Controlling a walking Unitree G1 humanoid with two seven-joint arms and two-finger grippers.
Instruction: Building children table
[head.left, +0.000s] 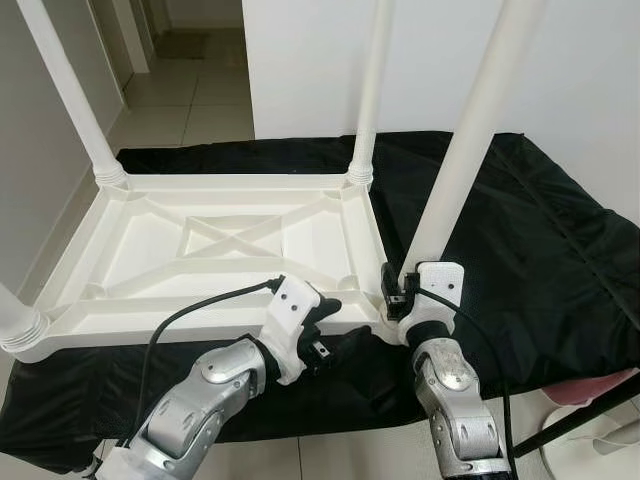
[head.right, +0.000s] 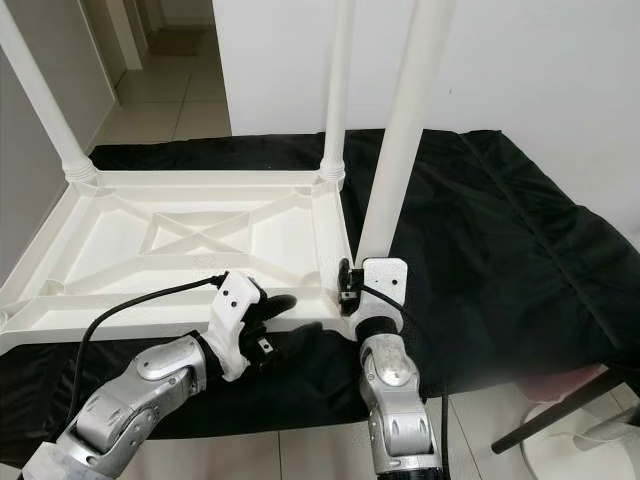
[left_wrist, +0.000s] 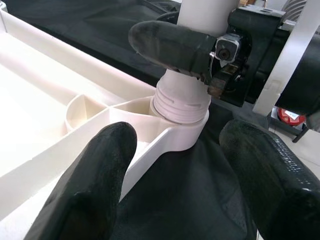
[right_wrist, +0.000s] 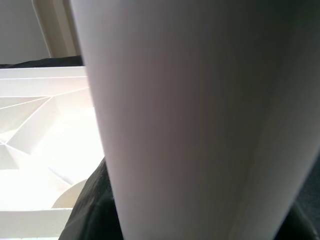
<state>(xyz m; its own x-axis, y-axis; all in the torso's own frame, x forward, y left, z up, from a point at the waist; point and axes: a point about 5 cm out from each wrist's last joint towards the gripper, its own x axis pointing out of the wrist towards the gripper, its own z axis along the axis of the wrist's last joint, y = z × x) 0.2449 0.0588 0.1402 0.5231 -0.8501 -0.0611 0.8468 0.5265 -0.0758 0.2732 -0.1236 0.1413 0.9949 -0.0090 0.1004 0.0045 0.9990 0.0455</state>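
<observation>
On the black cloth (head.left: 520, 230), white plastic children's table top (head.left: 215, 245) lies upside down, ribbed underside up with an X brace in the middle. 2 far legs stand upright in their corner sockets: far-left leg (head.left: 70, 95) and far-right leg (head.left: 372, 90). Threaded end of another leg (head.left: 18, 325) shows at the near-left corner.

Near-right leg (head.left: 475, 130) stands in the near-right corner socket (left_wrist: 177, 132), tilted slightly to the right; threaded collar sits at the socket mouth.

Right gripper (head.left: 402, 292) is clamped on the base of that leg, just above the socket; the left wrist view shows 1 of its black fingers (left_wrist: 170, 47) wrapped across the leg. Right wrist view is mostly the white leg up close, with table ribs beside it.

Left gripper (left_wrist: 175, 175) sits at the near edge of the table top, just left of that corner, fingers spread apart and holding nothing; left finger (left_wrist: 92, 185) is over the table rim, the other over the cloth.

Behind: white wall (head.left: 310, 60), tiled floor (head.left: 190, 100) through a hallway.
</observation>
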